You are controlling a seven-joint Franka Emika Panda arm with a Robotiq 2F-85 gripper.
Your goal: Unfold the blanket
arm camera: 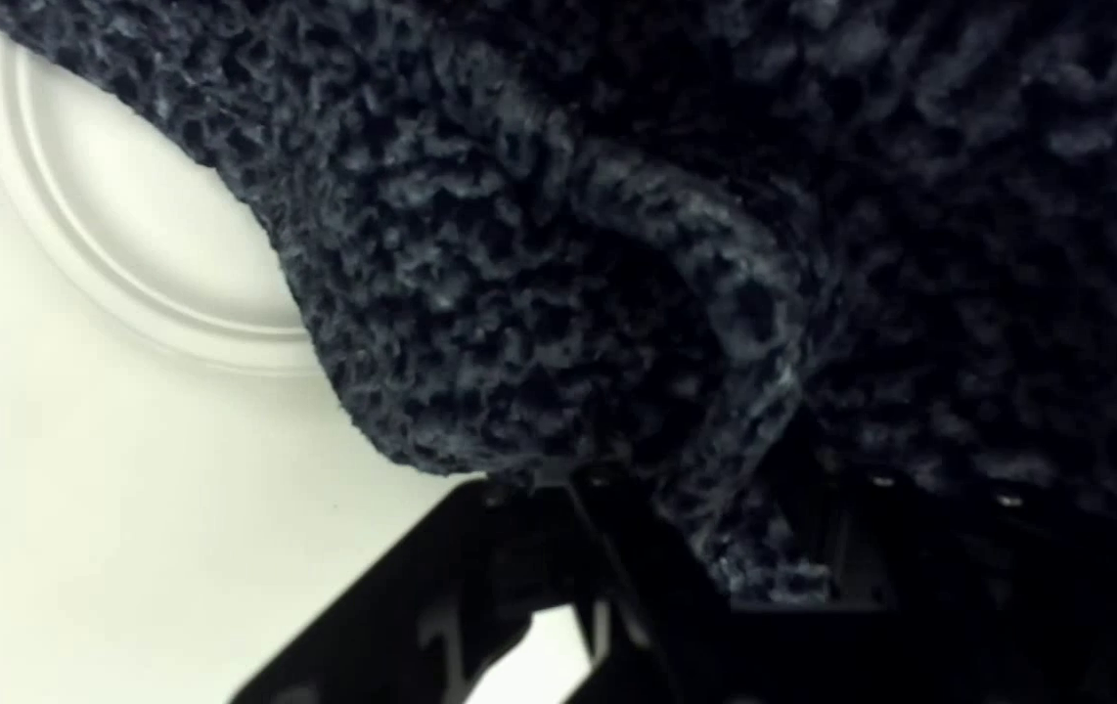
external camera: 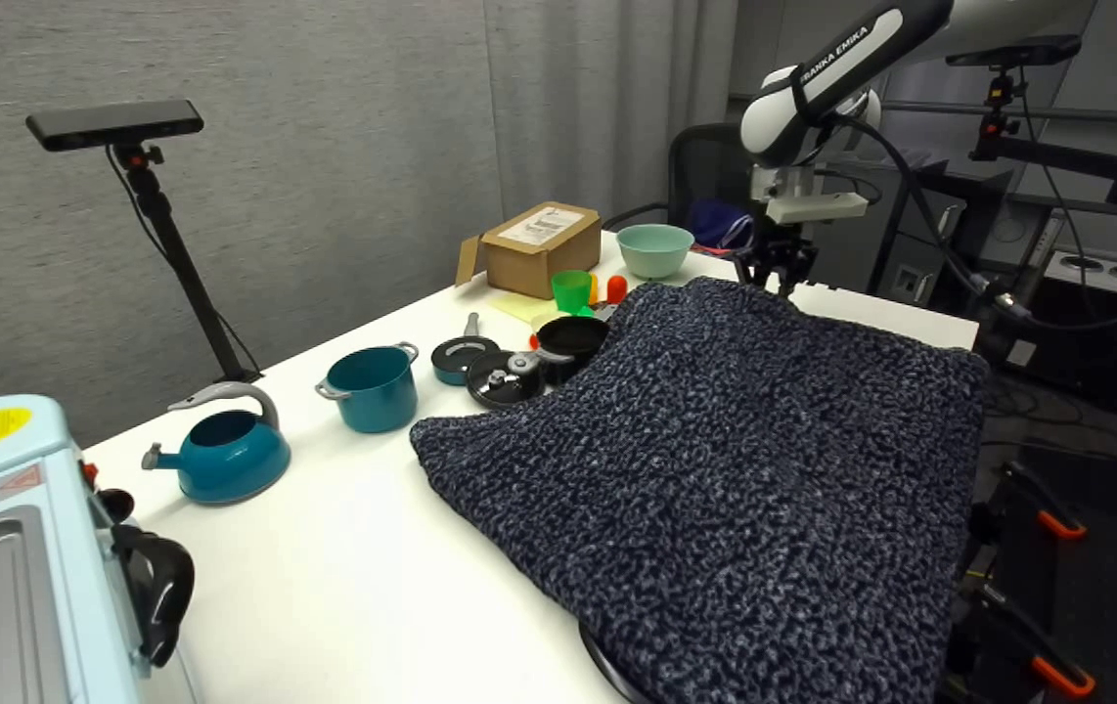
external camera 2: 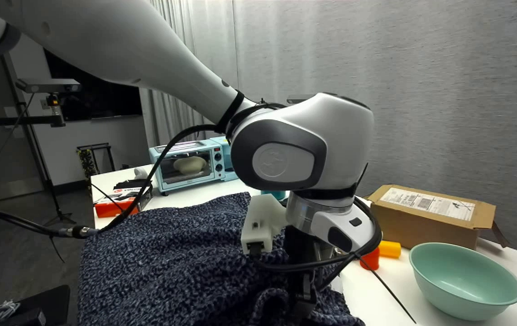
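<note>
The blanket is a dark navy-and-grey speckled knit. It is spread over much of the table in a broad sheet, with its right side at the table edge. In an exterior view the near part shows folds and a curled loop beside the gripper. In the wrist view the blanket fills most of the picture, and a fold of it hangs between the fingers. My gripper is at the blanket's edge with its fingers apart, a dark gap beside the fold. The gripper also shows at the blanket's far edge.
A teal kettle, teal pot, black pans, cardboard box and mint bowl line the table's curtain side. A light-blue toaster oven stands at one end. A white round rimmed object lies partly under the blanket.
</note>
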